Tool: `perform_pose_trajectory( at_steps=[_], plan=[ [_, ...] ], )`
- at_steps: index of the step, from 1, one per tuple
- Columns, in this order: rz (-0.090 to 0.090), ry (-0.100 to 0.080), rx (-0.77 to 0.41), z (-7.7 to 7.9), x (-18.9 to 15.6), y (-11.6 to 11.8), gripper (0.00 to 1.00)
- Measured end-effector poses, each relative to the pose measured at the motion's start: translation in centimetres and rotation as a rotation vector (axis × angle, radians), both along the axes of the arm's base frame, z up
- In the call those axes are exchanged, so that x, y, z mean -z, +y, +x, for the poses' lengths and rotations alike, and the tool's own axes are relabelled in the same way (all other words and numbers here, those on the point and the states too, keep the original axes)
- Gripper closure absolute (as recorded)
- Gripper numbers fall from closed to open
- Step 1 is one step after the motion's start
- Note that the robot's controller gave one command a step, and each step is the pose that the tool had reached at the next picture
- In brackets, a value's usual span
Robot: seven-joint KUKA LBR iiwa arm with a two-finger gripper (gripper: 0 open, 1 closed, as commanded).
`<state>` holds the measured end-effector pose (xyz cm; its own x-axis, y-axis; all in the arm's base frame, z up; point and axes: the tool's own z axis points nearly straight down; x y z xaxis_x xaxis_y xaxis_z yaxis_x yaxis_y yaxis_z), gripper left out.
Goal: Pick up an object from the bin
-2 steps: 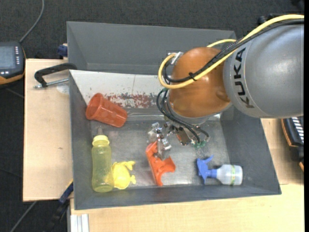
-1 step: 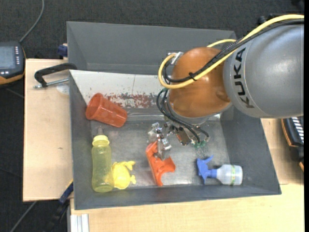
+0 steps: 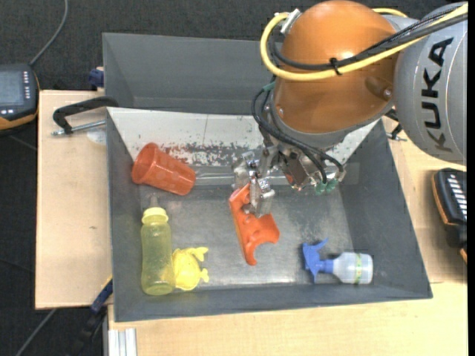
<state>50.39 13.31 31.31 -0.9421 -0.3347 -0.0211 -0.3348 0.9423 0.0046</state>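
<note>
Scuffed grey bin (image 3: 122,199). Mid-floor, the gripper (image 3: 256,191) pinches the orange tool's (image 3: 256,232) top end. Left of the tool: cup (image 3: 162,170), bottle (image 3: 155,254), yellow toy (image 3: 189,267). Right: spray head (image 3: 338,265).

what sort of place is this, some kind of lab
Probably a robotics lab's grasping test station: a KUKA arm hangs its gripper over a grey metal bin holding unrelated odds, such as an orange plastic cup and a yellow plastic bottle.

camera: above bin (image 3: 122,213), tilted (slightly sideways) | close | arm (image 3: 438,65) at right
</note>
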Motion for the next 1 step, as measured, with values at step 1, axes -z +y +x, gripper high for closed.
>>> perform_pose_trajectory(
  at_steps=[1],
  plan=[
    [0.000,0.001,0.000,-0.02,0.03,-0.01,1.00]
  ],
)
